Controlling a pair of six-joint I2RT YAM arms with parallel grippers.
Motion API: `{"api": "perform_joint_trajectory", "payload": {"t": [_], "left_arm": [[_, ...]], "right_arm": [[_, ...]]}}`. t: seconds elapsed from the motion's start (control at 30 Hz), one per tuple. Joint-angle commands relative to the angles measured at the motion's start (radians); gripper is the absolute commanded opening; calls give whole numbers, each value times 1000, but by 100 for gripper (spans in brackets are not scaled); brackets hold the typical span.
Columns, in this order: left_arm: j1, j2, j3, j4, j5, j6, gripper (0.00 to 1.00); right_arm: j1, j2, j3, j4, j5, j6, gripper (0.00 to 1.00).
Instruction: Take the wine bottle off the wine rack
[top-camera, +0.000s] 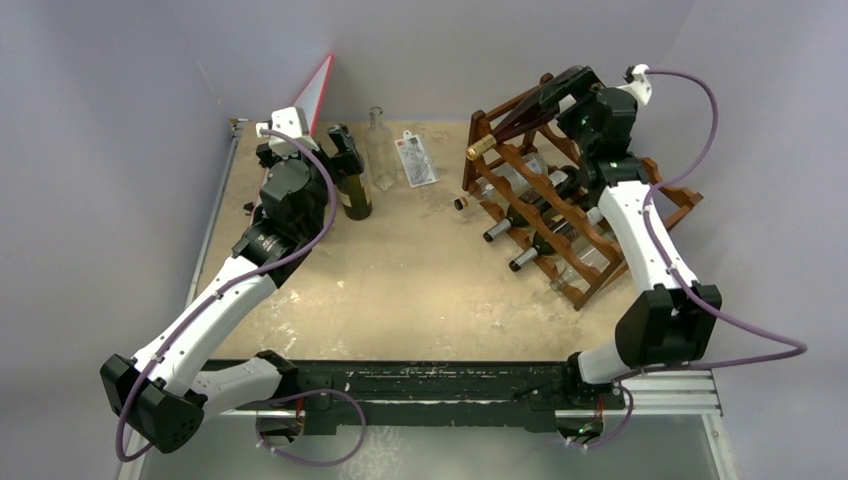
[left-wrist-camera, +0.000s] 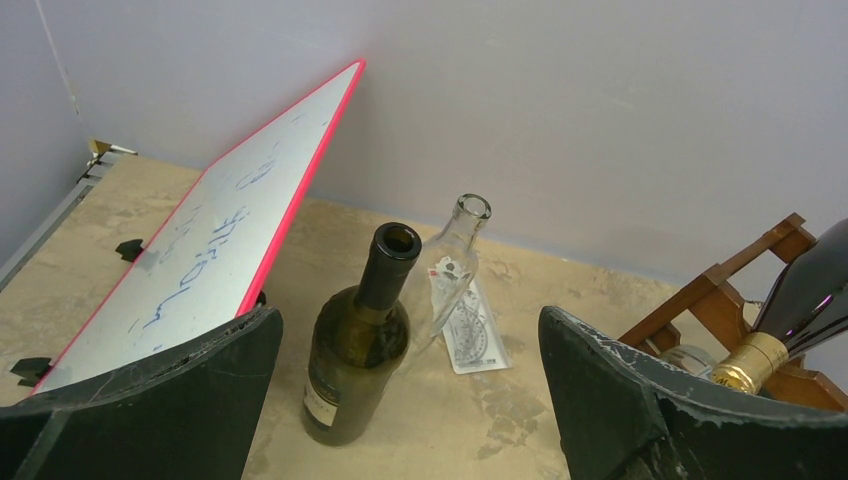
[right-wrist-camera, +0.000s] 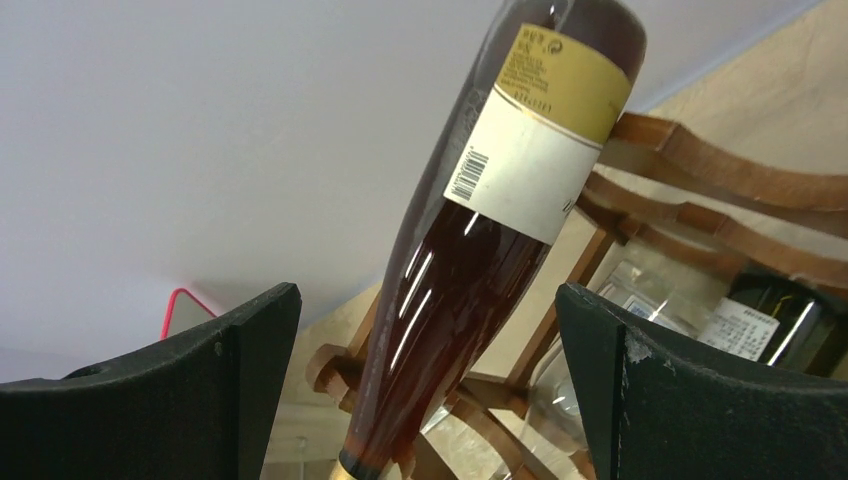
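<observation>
A dark wine bottle with a cream label and gold-foiled neck lies slanted on the top tier of the reddish-brown wooden wine rack, at the table's far right. The right gripper is at the rack's top, jaws wide on either side of the bottle, not touching it. More bottles lie in lower tiers. At far left, the left gripper is also wide open, near an upright green bottle, a clear glass bottle and a leaning red-edged whiteboard.

Amber wine bottle atop wine rack
</observation>
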Motion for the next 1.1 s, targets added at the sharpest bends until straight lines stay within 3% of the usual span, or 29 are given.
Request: {"api": "perform_joint_trajectory", "payload": {"t": [0.0,1.07], "left_arm": [[-6,-8,50,29,17,-16,100],[-4,2,58,25,35,-24,100]], "right_arm": [[-4,26,27,31,-60,110,100],[-5,217,13,141,-108,285,100]]}}
